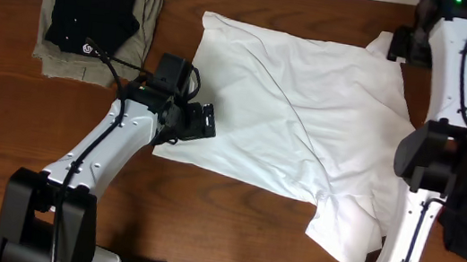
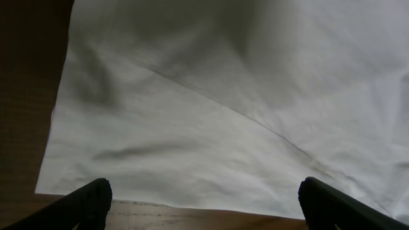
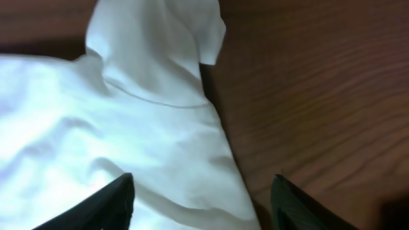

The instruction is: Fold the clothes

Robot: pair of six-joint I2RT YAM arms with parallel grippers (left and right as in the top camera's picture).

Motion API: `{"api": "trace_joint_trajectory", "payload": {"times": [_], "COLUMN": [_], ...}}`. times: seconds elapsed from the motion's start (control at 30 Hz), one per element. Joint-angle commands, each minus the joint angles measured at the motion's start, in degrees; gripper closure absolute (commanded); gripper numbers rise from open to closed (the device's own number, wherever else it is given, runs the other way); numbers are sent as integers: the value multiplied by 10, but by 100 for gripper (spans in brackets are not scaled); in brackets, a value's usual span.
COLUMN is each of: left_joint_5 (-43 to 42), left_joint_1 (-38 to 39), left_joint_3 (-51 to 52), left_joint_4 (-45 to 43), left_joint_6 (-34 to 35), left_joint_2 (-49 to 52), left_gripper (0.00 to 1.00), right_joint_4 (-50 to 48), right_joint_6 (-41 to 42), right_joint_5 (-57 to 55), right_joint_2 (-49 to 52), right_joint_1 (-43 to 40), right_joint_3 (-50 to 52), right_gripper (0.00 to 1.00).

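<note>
Your left jaws stand wide open and empty, low over the left edge of the shirt, close to its near left corner, with that hem running just ahead of the fingertips. Your right jaws are parted too, though less widely, and grip nothing that shows; they sit over the sleeve at the shirt's far right corner. The shirt lies spread across the middle of the counter, wrinkled, with one long diagonal crease and a bunched flap trailing toward the near edge beside your right arm. A black shirt rests on an olive garment at the far left corner, well apart. No fold looks made yet, so you are likely at the first one, with both jaws placed for a pick-up. Next you should probably lower each onto its edge, pinch a firm bite of cloth, then lift and carry together so the fabric stays taut.
</note>
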State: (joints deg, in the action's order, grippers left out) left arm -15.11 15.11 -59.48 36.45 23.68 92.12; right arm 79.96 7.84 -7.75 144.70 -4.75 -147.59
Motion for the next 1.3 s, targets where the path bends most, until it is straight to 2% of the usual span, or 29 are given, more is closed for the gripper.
{"api": "trace_joint_trajectory", "payload": {"times": [0.0,0.07,0.2,0.4,0.73,0.8,1.0,1.07,1.27], "left_joint_5": [-5,-5,-5,-5,-5,-5,-5,-5,-5], "left_joint_1": [1,1,1,1,1,1,1,1,1], "left_joint_3": [2,2,2,2,2,2,2,2,2], "left_joint_4": [3,4,3,3,6,6,6,6,8], "left_joint_6": [-10,-10,-10,-10,-9,-9,-9,-9,-9], "left_joint_2": [4,4,4,4,4,4,4,4,4], "left_gripper": [5,5,5,4,5,5,5,5,5], "right_joint_4": [2,-5,-24,-77,-147,-153,-156,-160,-144], "right_joint_6": [-56,-81,-195,-211,-233,-233,-231,-210,-152], "right_joint_5": [40,58,189,240,243,243,242,227,123], "right_joint_2": [-12,-11,-11,-11,-11,-11,-11,-11,-11], "right_joint_1": [-29,-42,-63,-78,-79,-80,-80,-80,-79], "right_joint_3": [1,12,45,111,202,211,217,216,184], "right_gripper": [37,41,39,38,42,46,83,92,99]}}
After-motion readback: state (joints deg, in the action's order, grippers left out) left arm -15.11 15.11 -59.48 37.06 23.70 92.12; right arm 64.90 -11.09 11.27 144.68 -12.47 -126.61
